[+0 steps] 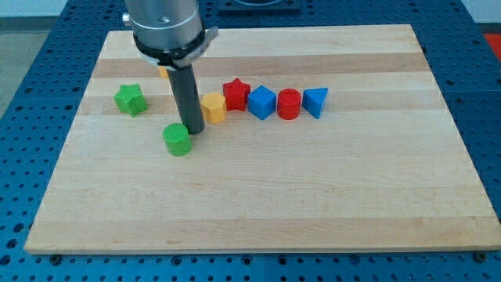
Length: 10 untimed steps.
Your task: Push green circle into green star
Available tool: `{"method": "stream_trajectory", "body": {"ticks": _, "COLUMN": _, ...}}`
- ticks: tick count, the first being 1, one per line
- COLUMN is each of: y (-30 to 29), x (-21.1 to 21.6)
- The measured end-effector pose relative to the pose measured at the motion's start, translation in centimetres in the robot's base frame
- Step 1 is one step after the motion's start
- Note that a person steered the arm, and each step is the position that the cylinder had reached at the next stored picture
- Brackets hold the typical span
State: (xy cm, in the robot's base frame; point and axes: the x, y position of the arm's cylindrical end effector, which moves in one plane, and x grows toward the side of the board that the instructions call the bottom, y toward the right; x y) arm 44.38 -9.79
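The green circle lies left of the board's middle. The green star lies up and to the left of it, near the board's left side, with a gap between them. My tip stands right at the green circle's upper right edge, touching or nearly touching it. The rod rises from there to the arm at the view's top.
A row of blocks runs right of the rod: a yellow block, a red star, a blue block, a red cylinder and a blue triangle. An orange block peeks out behind the rod. The wooden board ends on all sides.
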Motion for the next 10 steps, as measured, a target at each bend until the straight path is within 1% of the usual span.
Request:
{"method": "stream_trajectory", "body": {"ticks": 1, "y": 1.6, "x": 1.7}}
{"method": "stream_trajectory", "body": {"ticks": 2, "y": 1.9, "x": 3.9}}
{"method": "stream_trajectory", "body": {"ticks": 4, "y": -2.0, "x": 4.6}}
{"method": "stream_trajectory", "body": {"ticks": 5, "y": -2.3, "x": 3.5}}
{"method": "stream_trajectory", "body": {"ticks": 8, "y": -5.8, "x": -4.5}}
{"method": "stream_trajectory", "body": {"ticks": 10, "y": -6.4, "x": -5.0}}
